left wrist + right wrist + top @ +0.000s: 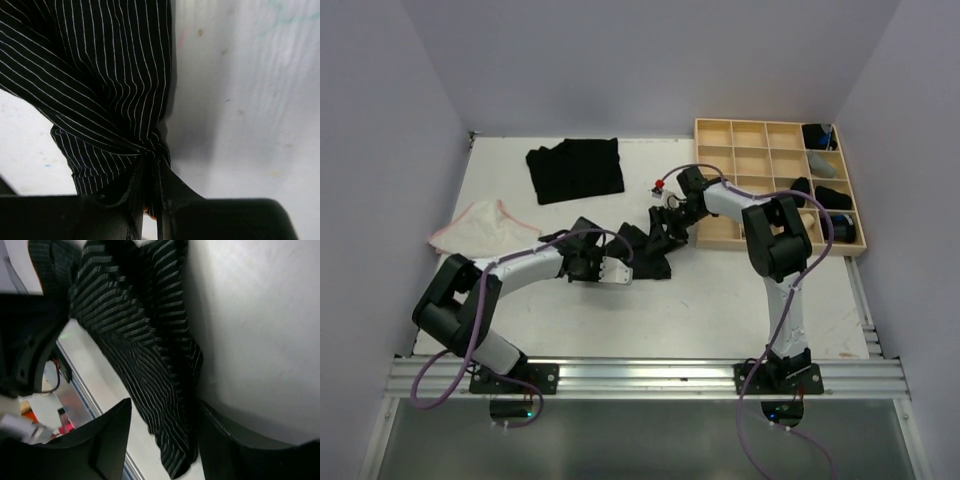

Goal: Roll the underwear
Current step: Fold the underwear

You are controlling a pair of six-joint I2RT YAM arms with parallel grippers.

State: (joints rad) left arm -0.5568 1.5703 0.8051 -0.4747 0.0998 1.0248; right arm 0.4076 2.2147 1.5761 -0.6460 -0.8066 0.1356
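A black pin-striped underwear [650,250] lies bunched on the white table between both grippers. My left gripper [632,264] is shut on one bunched corner of it; in the left wrist view the striped cloth [105,85] gathers into the closed jaws of that gripper [152,172]. My right gripper [165,440] stands open at the opposite end, and the striped cloth [150,355] hangs between its fingers, close to the right finger [225,440]. In the top view the right gripper [663,222] sits at the cloth's far edge.
A stack of black underwear [575,170] lies at the back left. One whitish underwear with pink edging [480,226] is at the left. The pale wooden grid tray [760,123] stands at the back right, with dark rolls [832,197] in its right column.
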